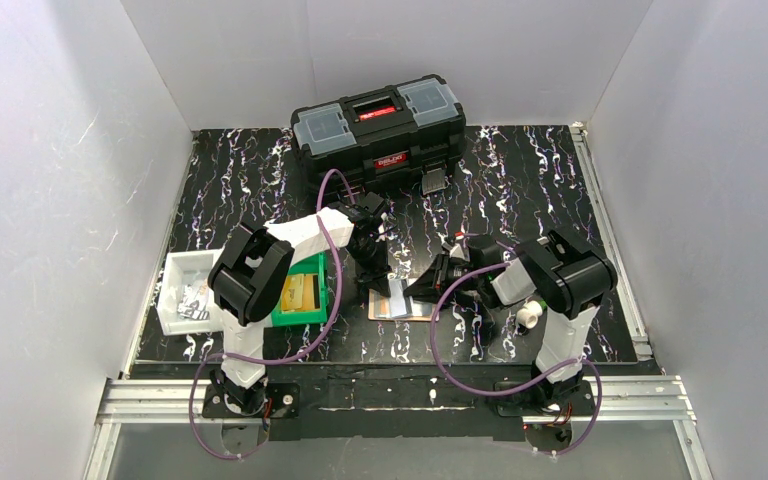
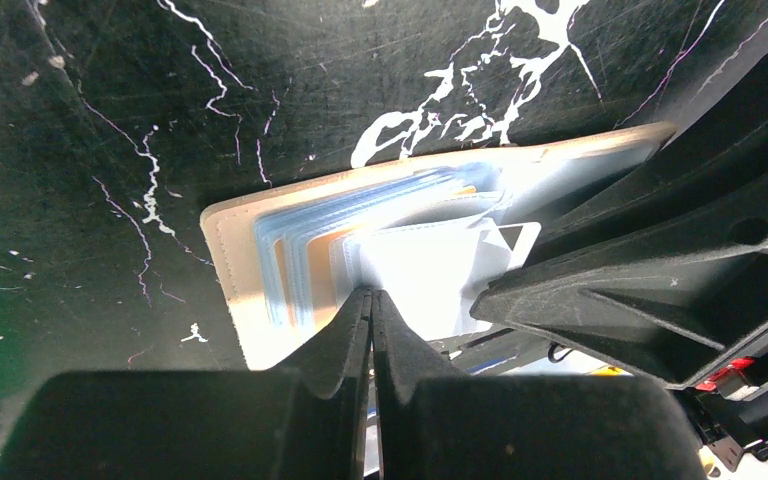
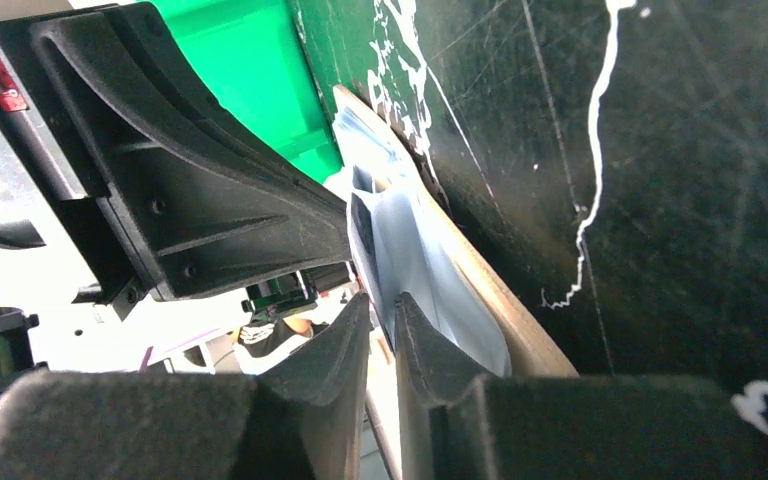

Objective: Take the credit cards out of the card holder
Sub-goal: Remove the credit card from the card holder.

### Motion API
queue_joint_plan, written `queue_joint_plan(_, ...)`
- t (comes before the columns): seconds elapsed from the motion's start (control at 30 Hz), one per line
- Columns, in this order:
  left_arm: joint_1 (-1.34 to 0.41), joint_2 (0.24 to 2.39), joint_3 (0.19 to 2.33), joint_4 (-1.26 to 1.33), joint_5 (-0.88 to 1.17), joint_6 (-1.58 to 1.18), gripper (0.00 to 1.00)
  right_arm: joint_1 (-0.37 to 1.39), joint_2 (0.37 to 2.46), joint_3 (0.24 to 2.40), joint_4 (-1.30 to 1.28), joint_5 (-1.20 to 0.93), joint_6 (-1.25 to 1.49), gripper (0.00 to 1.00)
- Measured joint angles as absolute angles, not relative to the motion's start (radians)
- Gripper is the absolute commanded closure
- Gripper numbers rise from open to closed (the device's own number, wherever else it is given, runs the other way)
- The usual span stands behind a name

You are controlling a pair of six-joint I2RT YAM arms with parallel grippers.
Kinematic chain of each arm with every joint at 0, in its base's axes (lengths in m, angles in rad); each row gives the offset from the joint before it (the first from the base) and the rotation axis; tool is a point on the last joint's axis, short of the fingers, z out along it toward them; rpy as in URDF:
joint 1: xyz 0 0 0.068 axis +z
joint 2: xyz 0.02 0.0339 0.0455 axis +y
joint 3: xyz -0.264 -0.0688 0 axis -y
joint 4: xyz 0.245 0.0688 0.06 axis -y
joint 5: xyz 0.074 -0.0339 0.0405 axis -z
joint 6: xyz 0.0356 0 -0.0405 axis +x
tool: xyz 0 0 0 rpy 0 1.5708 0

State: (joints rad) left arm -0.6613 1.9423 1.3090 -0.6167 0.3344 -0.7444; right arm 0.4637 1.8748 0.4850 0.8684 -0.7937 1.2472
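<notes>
Left wrist view showed the card holder (image 2: 228, 250) lying open on the counter (image 2: 110, 120), with its light blue and tan pockets layered inside. The left fingers (image 2: 332, 340) were clenched tight, their tips against a pale sleeve. In the right wrist view the right fingers (image 3: 335, 345) stood nearly together at the holder's edge; whether they gripped anything could not be told. From above, the holder lay between both arms, just right of a green bin (image 1: 300, 318).

I'm running this from afar in what looks like a robotics lab cell: plain white panels (image 1: 50, 200) box in a black marbled tabletop (image 1: 520, 170). The left arm (image 1: 250, 275) and right arm (image 1: 565, 275) are bolted to an aluminium rail (image 1: 160, 395).
</notes>
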Motion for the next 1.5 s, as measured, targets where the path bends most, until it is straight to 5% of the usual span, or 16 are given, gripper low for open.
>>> queue_joint_plan(0.23, -0.661, 1.942, 1.307, -0.615, 0.334, -0.745, 1.0, 0.447, 1.894, 0.452, 0.974, -0.797, 1.295, 0.83)
queue_joint_plan(0.47, -0.661, 1.942, 1.306, -0.614, 0.334, -0.749, 1.0, 0.443, 1.899, 0.447, 0.997, -0.796, 1.303, 0.99)
queue_joint_plan(1.5, -0.672, 1.945, 1.347, -0.664, 0.293, -0.696, 1.0, 0.329, 1.586, 0.505, 0.34, -0.722, 0.953, 0.99)
